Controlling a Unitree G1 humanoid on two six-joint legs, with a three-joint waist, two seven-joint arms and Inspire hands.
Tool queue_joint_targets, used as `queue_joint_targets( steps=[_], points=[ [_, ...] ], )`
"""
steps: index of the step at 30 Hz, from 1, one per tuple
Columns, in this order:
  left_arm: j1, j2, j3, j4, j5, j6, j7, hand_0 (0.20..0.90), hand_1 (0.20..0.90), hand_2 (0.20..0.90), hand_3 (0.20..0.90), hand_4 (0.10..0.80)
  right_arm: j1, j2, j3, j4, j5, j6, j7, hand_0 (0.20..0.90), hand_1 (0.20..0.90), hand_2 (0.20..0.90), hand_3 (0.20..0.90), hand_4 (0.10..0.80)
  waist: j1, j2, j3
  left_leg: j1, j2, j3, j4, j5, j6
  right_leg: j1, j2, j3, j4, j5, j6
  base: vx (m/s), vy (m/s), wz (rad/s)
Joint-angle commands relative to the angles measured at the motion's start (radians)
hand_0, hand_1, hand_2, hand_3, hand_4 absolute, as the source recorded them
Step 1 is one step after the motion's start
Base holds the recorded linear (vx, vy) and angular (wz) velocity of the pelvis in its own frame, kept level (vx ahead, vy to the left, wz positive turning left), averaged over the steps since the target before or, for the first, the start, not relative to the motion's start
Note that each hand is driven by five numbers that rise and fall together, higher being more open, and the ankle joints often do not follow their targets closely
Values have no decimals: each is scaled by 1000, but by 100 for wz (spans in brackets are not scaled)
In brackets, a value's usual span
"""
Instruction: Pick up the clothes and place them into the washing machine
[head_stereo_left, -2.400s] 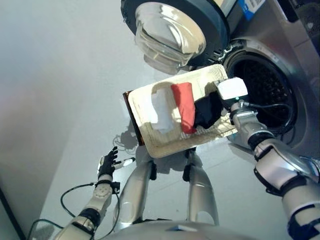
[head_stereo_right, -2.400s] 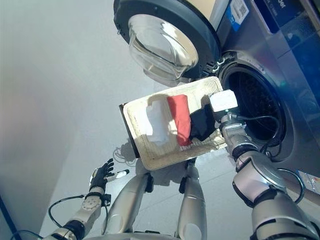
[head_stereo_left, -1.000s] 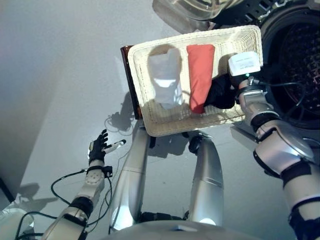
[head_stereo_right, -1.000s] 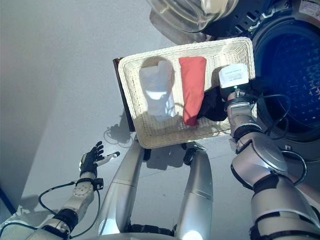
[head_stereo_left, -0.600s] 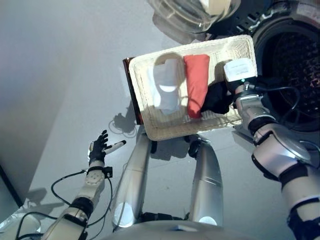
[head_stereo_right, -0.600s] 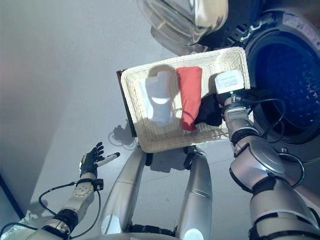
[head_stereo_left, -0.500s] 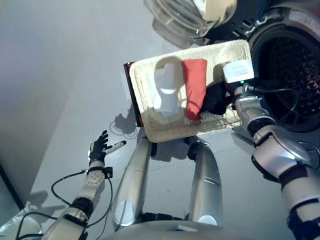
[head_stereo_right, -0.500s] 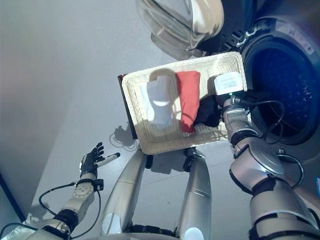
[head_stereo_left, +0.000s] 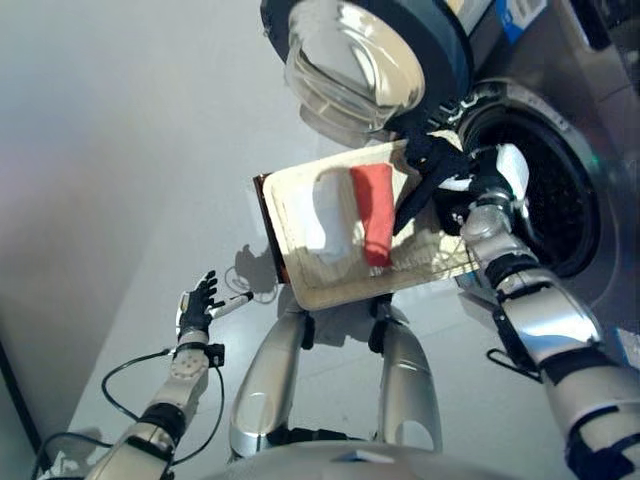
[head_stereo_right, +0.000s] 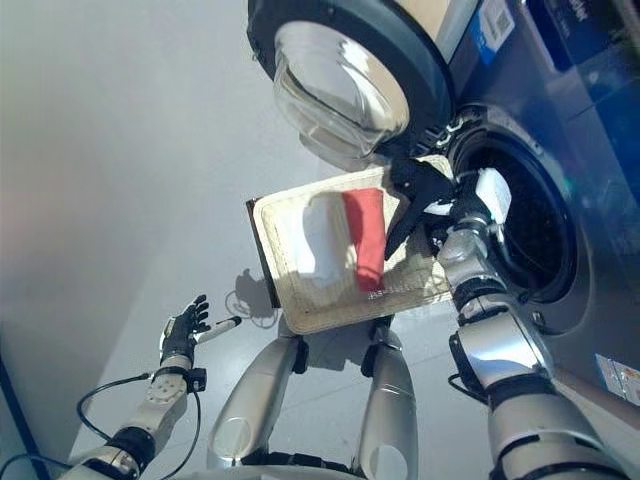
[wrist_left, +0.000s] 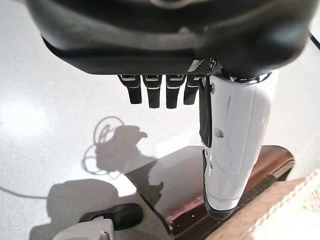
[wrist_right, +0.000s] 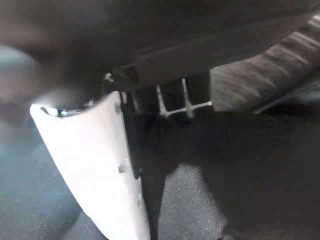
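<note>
A shallow wicker basket (head_stereo_left: 300, 275) rests on a low dark brown box (head_stereo_left: 262, 215) beside the washing machine. A white cloth (head_stereo_left: 330, 215) and a red cloth (head_stereo_left: 375, 215) lie in it. My right hand (head_stereo_left: 462, 178) is shut on a black garment (head_stereo_left: 420, 185) and holds it above the basket's far right corner, just in front of the open drum (head_stereo_left: 545, 190). The garment hangs down toward the basket. In the right wrist view the dark cloth (wrist_right: 240, 165) lies past the thumb (wrist_right: 100, 165). My left hand (head_stereo_left: 197, 300) is open, low over the floor, away from the basket.
The washer's round glass door (head_stereo_left: 355, 55) stands swung open above the basket. The machine's grey front (head_stereo_left: 610, 220) runs along the right. Pale floor (head_stereo_left: 120, 180) spreads to the left. The left wrist view shows the box's edge (wrist_left: 270, 160) and a basket corner (wrist_left: 300, 200).
My right hand has lifted the black garment out of the basket and up toward the drum opening. The camera has shifted. The left hand has moved slightly.
</note>
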Motion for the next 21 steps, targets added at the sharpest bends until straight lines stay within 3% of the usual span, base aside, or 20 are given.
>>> queue_joint_targets(
  steps=[1, 2, 11, 16, 21],
  points=[
    [72, 1, 35, 22, 34, -7, 17, 900, 900, 900, 900, 800, 70, -25, -70, -52, 329, -150, 66, 200, 200, 200, 200, 300, -18, 38, -75, -36, -13, -14, -8, 12, -71, 27, 23, -20, -35, -3, 12, 25, 68, -9],
    [77, -7, 36, 17, 40, -8, 9, 900, 900, 900, 900, 800, 104, 9, -151, -66, 524, -197, 128, 200, 200, 200, 200, 300, -22, 51, -81, -35, -18, -10, -12, 9, -70, 24, 22, -12, -36, -2, 13, 18, 42, -11],
    [104, -64, 25, 23, 19, -16, -20, 900, 900, 900, 900, 800, 187, 127, -353, -188, 939, -331, 280, 200, 200, 200, 200, 300, -23, 128, -114, -50, -36, 12, -10, 2, -66, 1, 11, 27, -30, -11, 15, 5, 63, -11],
    [113, -88, -7, 33, -3, -25, -32, 900, 900, 900, 900, 800, 151, 119, -435, -240, 977, -410, 253, 200, 200, 200, 200, 300, -16, 185, -128, -56, -47, 21, -12, 3, -65, -9, 4, 43, -27, -13, 18, -4, 61, -6],
    [110, -91, -48, 51, -16, -33, -36, 900, 900, 900, 900, 800, 55, 47, -466, -268, 934, -452, 182, 200, 200, 200, 200, 300, -8, 236, -143, -64, -54, 29, -15, 5, -66, -25, 0, 61, -21, -14, 22, 1, 48, -8]
  ],
)
